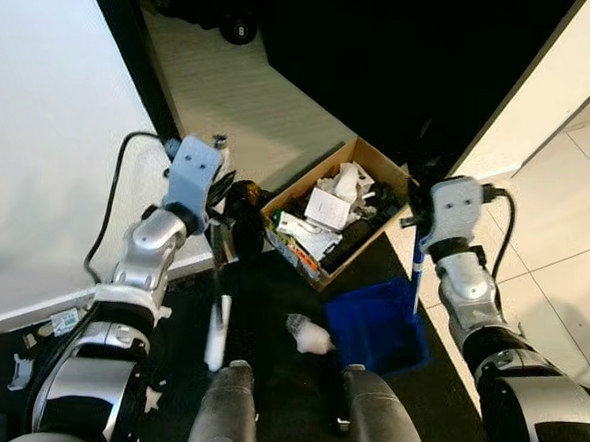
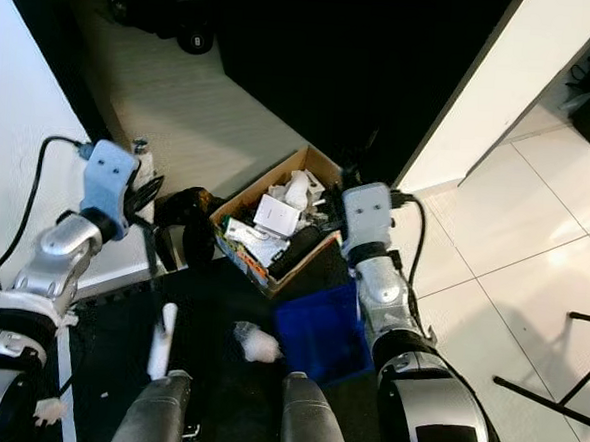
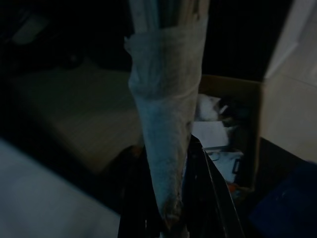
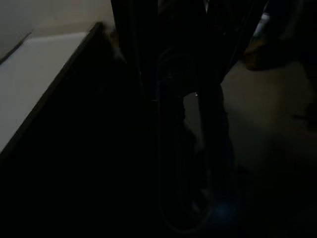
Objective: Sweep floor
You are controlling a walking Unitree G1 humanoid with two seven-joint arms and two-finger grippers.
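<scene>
Cardboard box (image 1: 337, 216) full of mixed rubbish serves as the landmark here: it sits open on the dark floor (image 1: 269, 320), packed with white paper scraps, crumpled wrappers and dark bits. No writing on the box or its contents can be read; the printing on the packets inside is too small and blurred.

Just to the robot's left of the box, the left gripper (image 1: 217, 231) holds a broom (image 1: 216, 321). Its handle is a slim dark stick that runs down from the gripper toward the robot's legs, white at the lower end. In the left wrist view the handle (image 3: 166, 148) looks like a grey-white sleeve, dusty and mottled, tapering between the two black fingers (image 3: 210, 198), which are clamped against it on either side.

Directly on the near side of the box, touching its front corner, lies a blue dustpan (image 1: 374, 326), a deep saturated blue with a flat tray. Its thin blue handle rises at the box's right corner to the right gripper (image 1: 417, 228). The right wrist view is very dark, and whether those fingers are closed around the handle cannot be told.

A crumpled white wad (image 1: 310, 334) lies on the floor just beside the dustpan, on the near side of the box.
</scene>
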